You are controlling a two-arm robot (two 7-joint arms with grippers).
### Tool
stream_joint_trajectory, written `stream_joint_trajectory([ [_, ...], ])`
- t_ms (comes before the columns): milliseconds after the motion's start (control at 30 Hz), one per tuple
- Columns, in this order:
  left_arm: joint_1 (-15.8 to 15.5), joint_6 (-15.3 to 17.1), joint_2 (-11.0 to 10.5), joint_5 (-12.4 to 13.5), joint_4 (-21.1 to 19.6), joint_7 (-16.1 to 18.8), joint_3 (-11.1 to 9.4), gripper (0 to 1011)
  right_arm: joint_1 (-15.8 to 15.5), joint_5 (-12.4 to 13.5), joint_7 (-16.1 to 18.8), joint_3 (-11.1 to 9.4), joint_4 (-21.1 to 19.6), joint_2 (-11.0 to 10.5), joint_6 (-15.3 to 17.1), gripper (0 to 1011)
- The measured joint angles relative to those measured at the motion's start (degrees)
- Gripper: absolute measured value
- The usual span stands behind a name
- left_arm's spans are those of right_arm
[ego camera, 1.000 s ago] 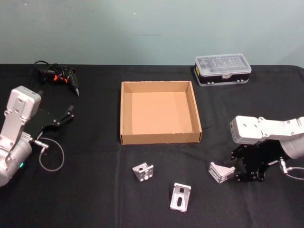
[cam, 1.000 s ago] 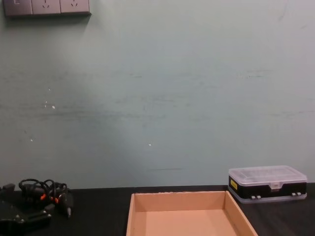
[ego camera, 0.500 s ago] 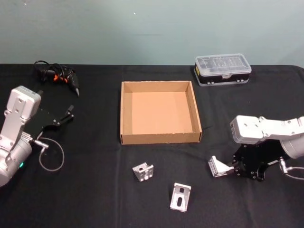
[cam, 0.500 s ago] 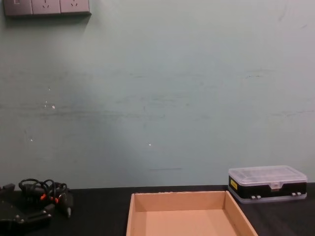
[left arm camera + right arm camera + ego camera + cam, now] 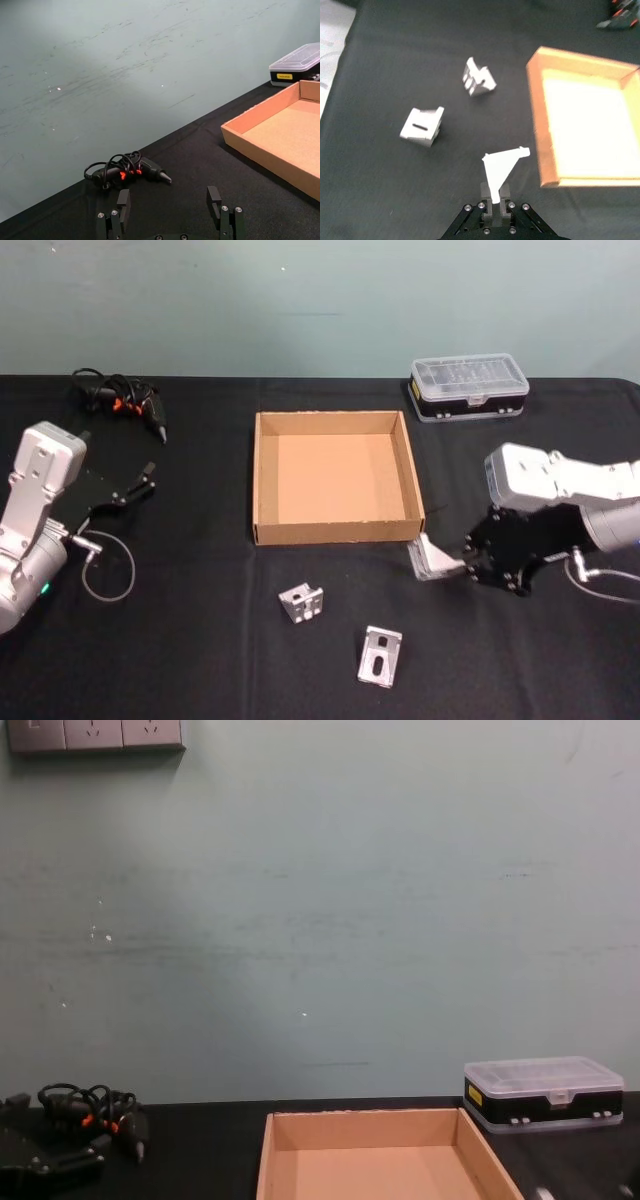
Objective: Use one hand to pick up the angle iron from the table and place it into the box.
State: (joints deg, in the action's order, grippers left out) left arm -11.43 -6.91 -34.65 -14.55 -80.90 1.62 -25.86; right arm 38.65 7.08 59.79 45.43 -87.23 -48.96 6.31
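- Beside the box's [image 5: 335, 531] front right corner, I have my right gripper [image 5: 462, 562] clamped on one angle iron [image 5: 432, 558], not yet over it.
- Two other irons [image 5: 301, 601] [image 5: 380, 655] lie on the worktop [image 5: 200, 640]; my left gripper [image 5: 140, 480] sits parked, jaws apart.

Organiser case [image 5: 469, 386], cable bundle [image 5: 118, 400]

Head overhead, chest low; both share box [image 5: 335, 531].

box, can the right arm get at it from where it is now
Probably yes. The right gripper, jaws shut on an angle iron, is just off the box at its front right corner; only the low wall stands between.
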Motion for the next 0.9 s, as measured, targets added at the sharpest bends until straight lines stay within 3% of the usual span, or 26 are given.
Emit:
stream_joint_trajectory([
  [133,0.00,0.00,0.00,0.00,0.00,0.00,0.00,1000,-0.27,2.07,-2.00,-1.32,-0.93,1.12,0.69,94],
  [300,0.00,0.00,0.00,0.00,0.00,0.00,0.00,1000,-1.20,6.20,-6.49,-3.73,-1.03,4.61,3.77,94],
  [567,0.00,0.00,0.00,0.00,0.00,0.00,0.00,1000,-2.51,12.00,-14.76,-6.81,2.12,11.38,10.77,94],
  [900,0.00,0.00,0.00,0.00,0.00,0.00,0.00,1000,-3.75,16.30,-24.75,-9.79,6.76,17.90,18.16,94],
])
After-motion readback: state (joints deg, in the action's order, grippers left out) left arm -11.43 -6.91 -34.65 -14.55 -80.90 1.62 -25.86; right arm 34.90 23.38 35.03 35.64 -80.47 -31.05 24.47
